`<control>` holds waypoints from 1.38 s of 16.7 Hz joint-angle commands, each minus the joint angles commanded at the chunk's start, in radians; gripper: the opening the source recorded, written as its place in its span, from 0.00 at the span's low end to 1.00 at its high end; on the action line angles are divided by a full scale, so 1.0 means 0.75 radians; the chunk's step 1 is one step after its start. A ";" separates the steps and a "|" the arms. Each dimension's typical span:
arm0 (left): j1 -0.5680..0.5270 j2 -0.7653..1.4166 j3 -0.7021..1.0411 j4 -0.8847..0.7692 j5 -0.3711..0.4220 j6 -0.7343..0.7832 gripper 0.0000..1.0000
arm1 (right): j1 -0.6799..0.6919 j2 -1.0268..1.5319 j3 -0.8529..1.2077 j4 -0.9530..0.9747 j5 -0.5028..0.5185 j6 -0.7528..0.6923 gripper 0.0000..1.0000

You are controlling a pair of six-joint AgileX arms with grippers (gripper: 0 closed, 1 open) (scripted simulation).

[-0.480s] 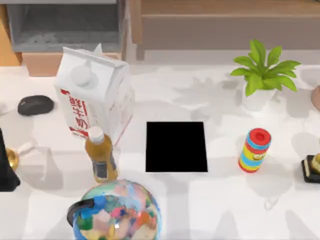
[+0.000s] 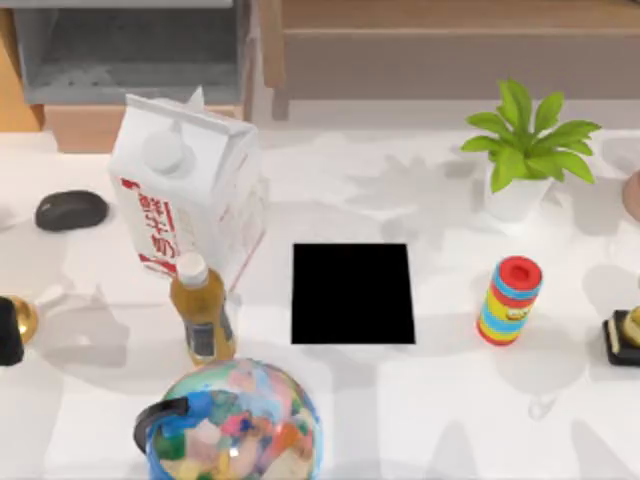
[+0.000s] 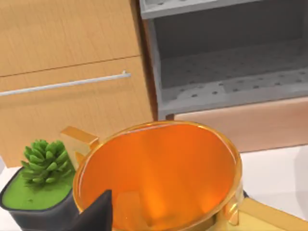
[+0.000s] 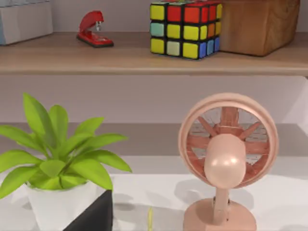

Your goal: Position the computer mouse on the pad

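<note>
— Black mouse point(image 2: 71, 210) lies near the table's point(image 2: 420, 410) left edge, behind the milk carton's point(image 2: 190, 190) left side. The pad point(image 2: 353, 293) is mid-table, well apart from it.

— So how should the reach go?

— I think the left gripper point(image 2: 8, 332), at the left edge, should come from above and avoid the carton and the bottle point(image 2: 202, 310). It is cut off; whether its fingers are open, I cannot tell. The right gripper point(image 2: 622, 338) is out of the top view.

Left end effector point(image 2: 8, 332): matte black, blocky, at top view's left edge. Black angular finger point(image 3: 96, 214) in wrist views.
</note>
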 joint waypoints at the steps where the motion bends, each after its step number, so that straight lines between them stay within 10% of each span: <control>1: -0.002 0.098 0.097 -0.062 0.000 0.066 1.00 | 0.000 0.000 0.000 0.000 0.000 0.000 1.00; 14: -0.057 2.015 1.764 -1.137 0.041 1.126 1.00 | 0.000 0.000 0.000 0.000 0.000 0.000 1.00; 23: -0.043 2.771 2.489 -1.578 0.017 1.614 1.00 | 0.000 0.000 0.000 0.000 0.000 0.000 1.00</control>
